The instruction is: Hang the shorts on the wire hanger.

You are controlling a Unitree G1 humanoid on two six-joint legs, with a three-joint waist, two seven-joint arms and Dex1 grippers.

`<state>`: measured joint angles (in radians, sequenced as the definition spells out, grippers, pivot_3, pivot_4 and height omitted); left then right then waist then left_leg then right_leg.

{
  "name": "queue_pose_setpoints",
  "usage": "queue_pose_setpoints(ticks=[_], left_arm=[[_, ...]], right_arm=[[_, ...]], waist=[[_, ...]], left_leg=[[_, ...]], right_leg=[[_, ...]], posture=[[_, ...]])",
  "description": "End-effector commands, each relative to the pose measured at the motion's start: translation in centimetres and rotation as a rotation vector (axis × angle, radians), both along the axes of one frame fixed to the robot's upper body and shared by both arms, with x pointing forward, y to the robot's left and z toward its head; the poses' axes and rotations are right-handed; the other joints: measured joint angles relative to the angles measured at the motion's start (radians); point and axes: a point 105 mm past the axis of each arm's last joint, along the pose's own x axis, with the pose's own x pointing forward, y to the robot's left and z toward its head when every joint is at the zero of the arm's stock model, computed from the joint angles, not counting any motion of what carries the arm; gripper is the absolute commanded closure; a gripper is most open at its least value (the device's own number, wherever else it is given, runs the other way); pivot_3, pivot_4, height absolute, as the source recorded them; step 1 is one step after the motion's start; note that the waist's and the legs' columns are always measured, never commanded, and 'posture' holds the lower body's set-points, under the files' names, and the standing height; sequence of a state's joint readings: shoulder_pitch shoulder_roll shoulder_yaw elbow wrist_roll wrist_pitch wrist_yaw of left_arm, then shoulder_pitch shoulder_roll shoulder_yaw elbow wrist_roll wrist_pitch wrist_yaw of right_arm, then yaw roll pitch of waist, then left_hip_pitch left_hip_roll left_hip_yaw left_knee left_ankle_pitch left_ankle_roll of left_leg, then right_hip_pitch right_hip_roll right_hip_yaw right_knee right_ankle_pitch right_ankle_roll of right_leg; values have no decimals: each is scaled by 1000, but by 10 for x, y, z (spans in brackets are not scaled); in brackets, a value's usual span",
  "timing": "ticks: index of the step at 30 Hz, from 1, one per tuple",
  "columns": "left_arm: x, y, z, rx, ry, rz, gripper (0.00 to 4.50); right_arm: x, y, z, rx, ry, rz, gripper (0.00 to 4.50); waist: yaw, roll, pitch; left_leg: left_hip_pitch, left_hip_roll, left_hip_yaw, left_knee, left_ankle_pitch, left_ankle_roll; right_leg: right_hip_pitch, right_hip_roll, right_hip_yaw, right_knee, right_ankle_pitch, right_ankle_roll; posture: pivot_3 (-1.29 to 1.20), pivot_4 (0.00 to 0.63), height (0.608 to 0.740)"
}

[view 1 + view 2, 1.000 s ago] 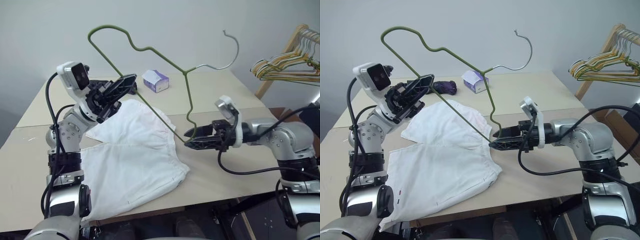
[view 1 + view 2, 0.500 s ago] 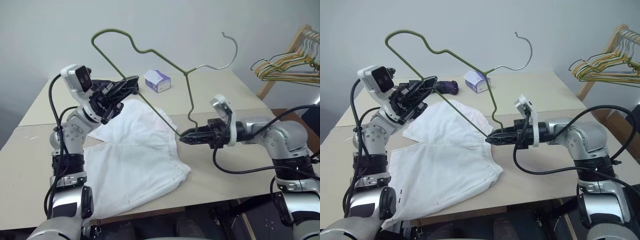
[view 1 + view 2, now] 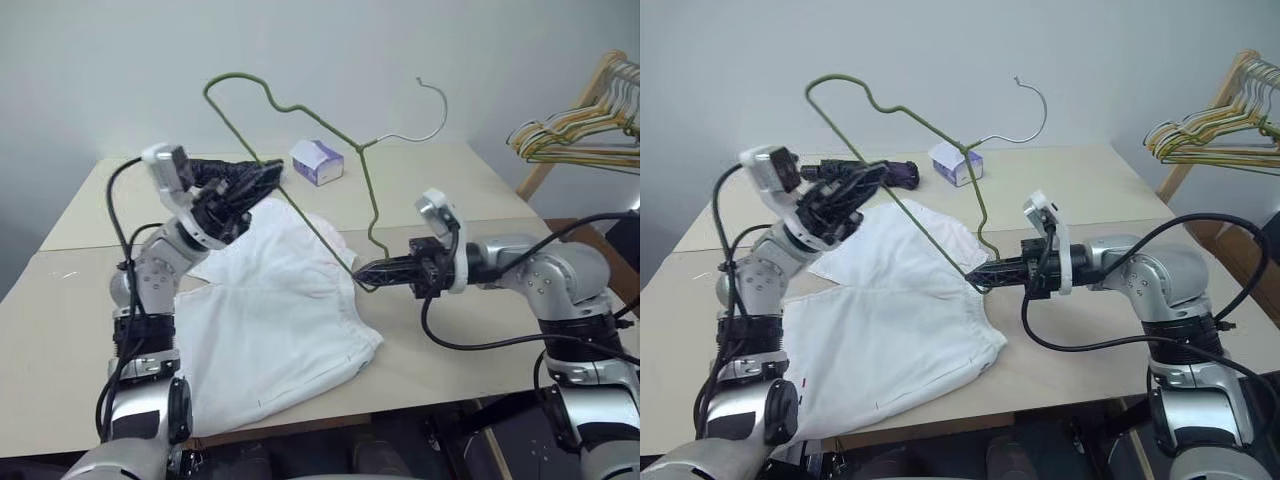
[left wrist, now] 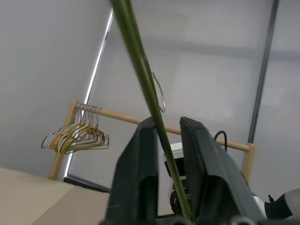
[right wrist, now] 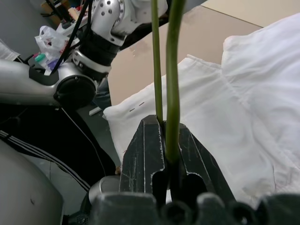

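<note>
The white shorts (image 3: 270, 300) lie spread flat on the table, the waistband towards my right gripper. The olive wire hanger (image 3: 330, 125) is held up over them, its hook (image 3: 435, 100) raised at the far side. My right gripper (image 3: 365, 272) is shut on the hanger's lower corner, just above the waistband; in the right wrist view (image 5: 164, 124) two strands of wire rise from between the fingers. My left gripper (image 3: 262, 175) sits at the long bar above the shorts' far leg. In the left wrist view (image 4: 168, 126) its fingers stand slightly apart with the wire (image 4: 140, 79) loose between them.
A white-and-purple tissue box (image 3: 318, 160) stands at the back of the table (image 3: 450, 180). A dark purple thing (image 3: 895, 172) lies behind my left gripper. A bunch of yellow and green hangers (image 3: 575, 135) hangs on a wooden rack to the right.
My right gripper has shut on the hanger's lower corner. My left gripper has sunk a little, turned and loosened on the bar. The hanger has tilted lower.
</note>
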<state>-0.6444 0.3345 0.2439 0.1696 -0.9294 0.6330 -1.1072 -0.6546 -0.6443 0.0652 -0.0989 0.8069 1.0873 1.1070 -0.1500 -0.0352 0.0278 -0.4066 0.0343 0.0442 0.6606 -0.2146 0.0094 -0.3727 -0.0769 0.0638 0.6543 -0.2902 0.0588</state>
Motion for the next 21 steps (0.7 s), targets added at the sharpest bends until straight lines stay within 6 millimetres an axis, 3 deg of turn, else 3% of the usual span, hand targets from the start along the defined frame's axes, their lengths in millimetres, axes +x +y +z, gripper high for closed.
queue_pose_setpoints(ticks=[1,8,12,16,21], left_arm=[[1,-4,-5,86,17,37,2318],[-2,8,-45,257,128,137,50],[-6,20,-72,449,108,248,50],[-26,22,-78,504,46,188,50],[-48,20,-86,581,19,119,50]], right_arm=[[3,-4,15,63,-29,-37,4500],[16,-20,18,156,33,-214,4500],[13,-47,-8,29,161,-330,4500],[-6,-86,-47,-192,327,-404,4500],[-39,-124,-47,-200,516,-339,4500]], waist=[[-1,0,0],[-4,0,0],[4,1,1],[26,1,1],[32,6,4]], left_leg=[[0,0,0,0,0,0],[0,1,0,0,0,0],[0,0,0,0,0,0],[-1,0,2,0,0,0],[-2,1,4,-1,-1,1]], right_leg=[[0,0,0,0,0,0],[-1,0,0,0,0,0],[-1,0,0,0,0,0],[-1,-1,0,-3,0,-1],[-1,-1,0,-6,1,-1]], posture=[[-148,0,740],[-151,0,740],[-138,0,740],[-125,0,740],[-129,0,740]])
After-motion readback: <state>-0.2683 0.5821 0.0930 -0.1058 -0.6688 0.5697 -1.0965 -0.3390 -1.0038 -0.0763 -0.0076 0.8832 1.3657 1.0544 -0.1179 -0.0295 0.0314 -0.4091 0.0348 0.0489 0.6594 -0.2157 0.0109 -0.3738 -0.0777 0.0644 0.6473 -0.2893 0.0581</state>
